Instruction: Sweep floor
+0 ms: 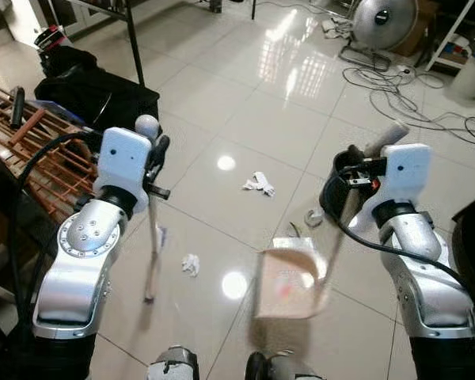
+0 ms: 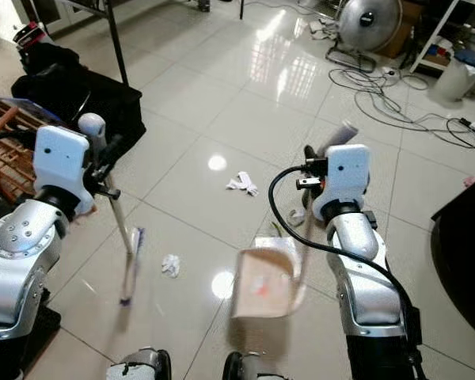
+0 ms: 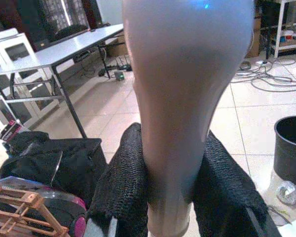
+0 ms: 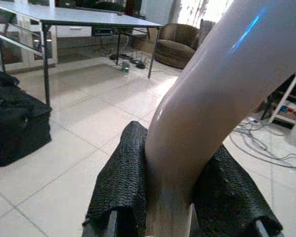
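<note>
My left gripper (image 1: pixel 157 154) is shut on the pale broom handle (image 1: pixel 153 229), just below its round knob; the black fingers (image 3: pixel 123 187) clamp the shaft on both sides. The broom's purple-tinged head (image 2: pixel 131 265) rests on the tiles at my lower left. My right gripper (image 1: pixel 356 170) is shut on the dustpan's long handle (image 4: pixel 197 113). The beige dustpan (image 1: pixel 289 281) hangs blurred in front of my feet. Scraps lie on the floor: a crumpled white wad (image 1: pixel 191 264) next to the broom, a larger white scrap (image 1: pixel 259 184) farther out, and a small piece (image 1: pixel 313 216) near the dustpan handle.
A black bag (image 1: pixel 95 91) and a wooden rack (image 1: pixel 32 150) stand at my left. A black table leg (image 1: pixel 134 47) rises behind the bag. Tangled cables (image 1: pixel 404 87), a fan (image 1: pixel 384 20) and a white bin (image 1: pixel 469 75) sit far right. Glossy tiles stretch ahead.
</note>
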